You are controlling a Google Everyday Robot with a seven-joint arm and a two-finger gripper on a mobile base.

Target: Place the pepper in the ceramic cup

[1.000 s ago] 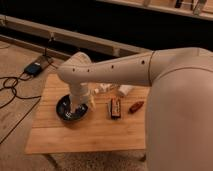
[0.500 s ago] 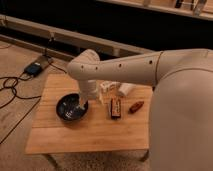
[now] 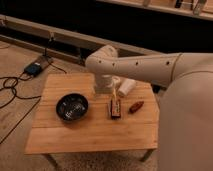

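Observation:
The small red-orange pepper (image 3: 136,106) lies on the wooden table (image 3: 75,135), right of centre. A stubby white cup (image 3: 126,87) sits behind it and looks tilted. My gripper (image 3: 106,91) hangs from the white arm at the table's back middle, just left of the cup and up-left of the pepper. It is not on the pepper. A second white thing (image 3: 116,80), perhaps the slim bottle, is partly hidden behind the wrist.
A dark round bowl (image 3: 72,107) stands on the left half of the table. A black rectangular block with orange markings (image 3: 115,108) lies between the bowl and the pepper. Cables and a power brick (image 3: 33,68) lie on the floor at the left.
The arm and gripper have swung right, from above the bowl to the back middle of the table beside the white cup. The pepper, block and bowl have not moved.

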